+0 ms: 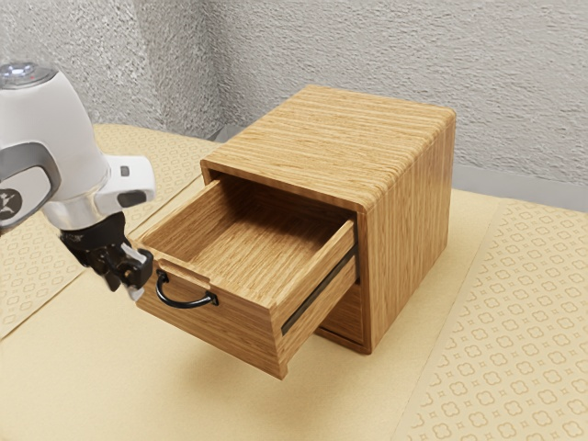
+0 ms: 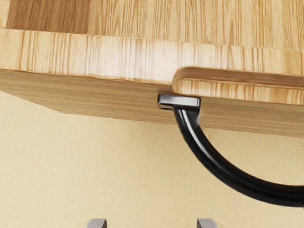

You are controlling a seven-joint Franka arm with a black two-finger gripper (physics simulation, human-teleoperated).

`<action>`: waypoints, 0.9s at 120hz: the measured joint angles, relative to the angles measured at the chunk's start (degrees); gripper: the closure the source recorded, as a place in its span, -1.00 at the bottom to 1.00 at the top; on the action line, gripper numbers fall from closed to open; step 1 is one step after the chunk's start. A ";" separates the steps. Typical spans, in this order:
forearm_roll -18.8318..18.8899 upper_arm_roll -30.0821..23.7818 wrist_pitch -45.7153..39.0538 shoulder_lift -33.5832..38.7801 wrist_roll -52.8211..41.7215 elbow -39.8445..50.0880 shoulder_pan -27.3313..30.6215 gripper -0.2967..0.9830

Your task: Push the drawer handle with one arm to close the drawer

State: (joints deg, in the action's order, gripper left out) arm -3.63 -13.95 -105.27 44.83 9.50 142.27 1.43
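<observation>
Tabletop [image 1: 514,349] in pale yellow, partly plain and partly printed with small clover shapes, spreads across the lower frame of the exterior view. Rough grey plaster walls [image 1: 514,92] rise behind, meeting in a corner at upper left. Wooden cabinet [image 1: 413,211] stands at centre, its top drawer [image 1: 207,322] pulled out toward lower left, black curved handle [image 1: 186,304] on the front. White arm [image 1: 55,138] enters at the left edge and bends down, black gripper [image 1: 126,286] slanting down and rightward near the handle. Its fingers are spread apart, gripping nothing.
</observation>
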 joint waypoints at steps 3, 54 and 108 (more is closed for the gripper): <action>-0.14 -0.15 -0.39 -0.20 0.16 0.23 -0.04 0.28; -4.73 -5.99 -6.00 -3.59 2.00 2.11 0.16 0.61; -4.77 -6.10 -7.10 -9.67 2.72 -2.76 1.10 0.68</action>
State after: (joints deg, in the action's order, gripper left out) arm -8.41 -20.05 -112.37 35.16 12.22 139.51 2.53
